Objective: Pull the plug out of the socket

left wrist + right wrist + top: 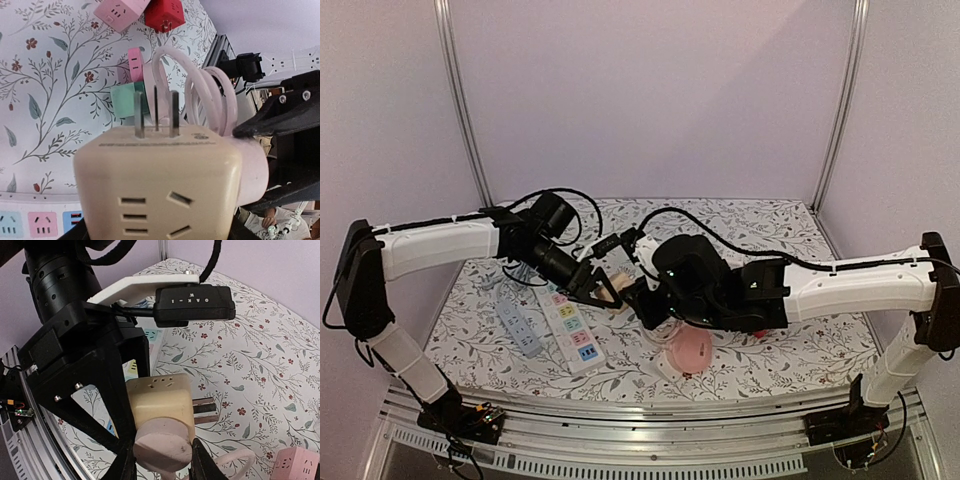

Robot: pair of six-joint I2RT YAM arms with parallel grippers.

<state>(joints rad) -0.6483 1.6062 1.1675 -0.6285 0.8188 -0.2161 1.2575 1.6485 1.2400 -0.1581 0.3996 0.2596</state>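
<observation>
Left gripper [605, 288] clamps cream socket cube [160, 185] mid-air over the table [770, 225] centre; right gripper [162, 462] pinches pink plug [250, 170], seated in the cube's side. Risk: an off-axis pull binds the pins and twists the cube out of the left grip; looped cord [205, 95] may snag.

You have four cube sockets: a cream cube [160, 185], a pink cube [120, 12], a red cube [165, 15] and a green cube. You also have two power strips, a grey strip [518, 325] and a white strip [575, 335], and one pink plug [162, 450].
</observation>
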